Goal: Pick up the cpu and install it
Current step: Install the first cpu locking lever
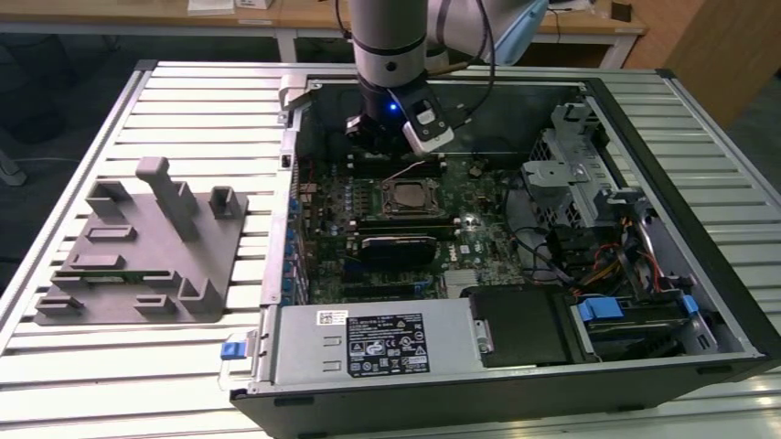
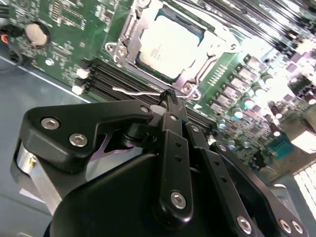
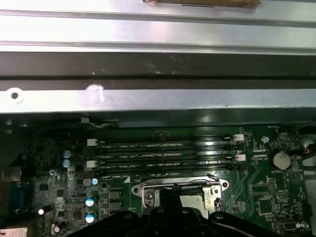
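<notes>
Working from the biggest thing down, we have the slatted metal counter (image 1: pixel 183 101) carrying an open computer case (image 1: pixel 513 391), with a grey tray of upright blocks (image 1: pixel 116 274) beside it on the exterior view's left. Inside the case lies the green motherboard (image 1: pixel 488 240). The arm's end effector (image 2: pixel 167 98) hangs low over it, just beside the processor socket (image 2: pixel 121 52). The cpu (image 2: pixel 170 42) is not in the grip — it lies flat in that socket, pale top up, with the metal frame standing round its edges. In the second wrist view the end effector's fingers are drawn together to a narrow tip. That tip meets the end of the socket's thin wire lever (image 2: pixel 133 92); whether it pinches the wire or only touches it we cannot tell.

We judge the seating done and the locking of the socket to be the step in hand. To do that well, we would keep the tip on the wire alone, follow the lever's own arc, and press nothing onto the chip's top. Room is tight on one side: the empty memory slots (image 3: pixel 168 148) run right beside the socket, and the case's metal wall (image 3: pixel 158 101) rises just beyond them. Toward the drive cage (image 1: pixel 573 151), and straight upward, the way looks open.
</notes>
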